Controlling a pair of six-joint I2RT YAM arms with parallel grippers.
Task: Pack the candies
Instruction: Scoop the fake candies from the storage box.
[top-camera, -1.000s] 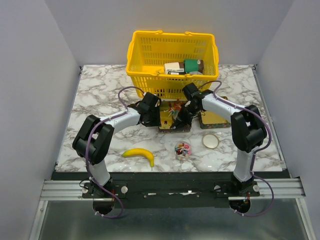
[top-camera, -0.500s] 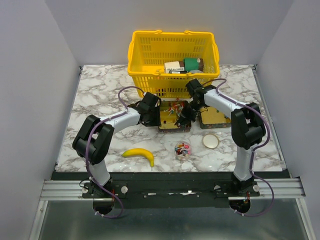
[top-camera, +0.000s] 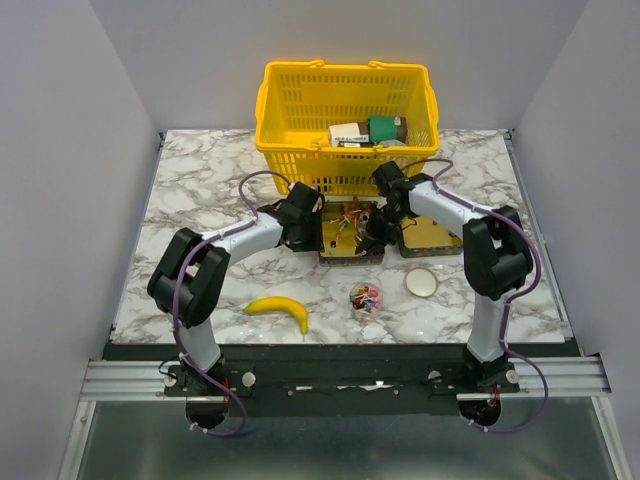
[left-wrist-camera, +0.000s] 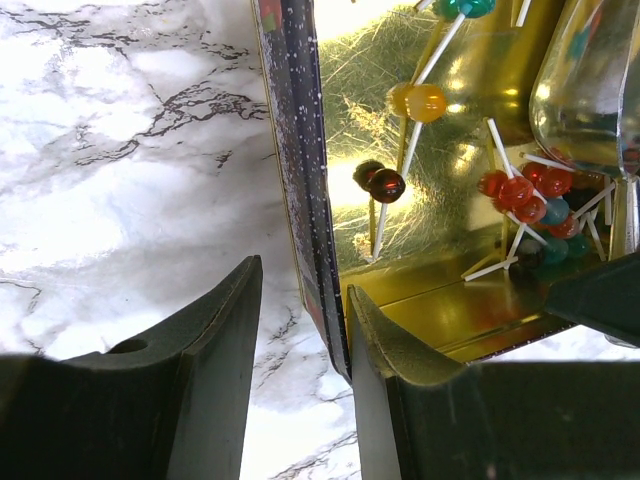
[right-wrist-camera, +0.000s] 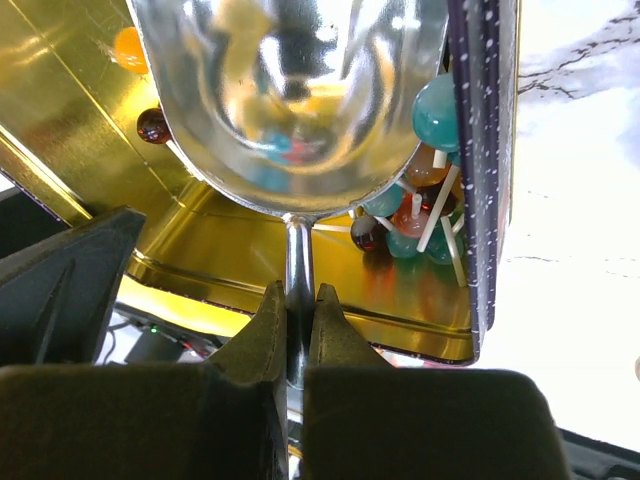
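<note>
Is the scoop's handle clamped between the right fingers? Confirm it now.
Yes, the right wrist view shows the thin handle of the scoop pinched between the right fingers.

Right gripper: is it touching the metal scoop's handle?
Touching. The right wrist view shows the right gripper pinching the thin scoop handle, both fingers pressed against it with no gap.

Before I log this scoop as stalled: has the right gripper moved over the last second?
Yes. The right gripper, shut on the scoop, shifted slightly right, judged against the yellow basket.
</note>
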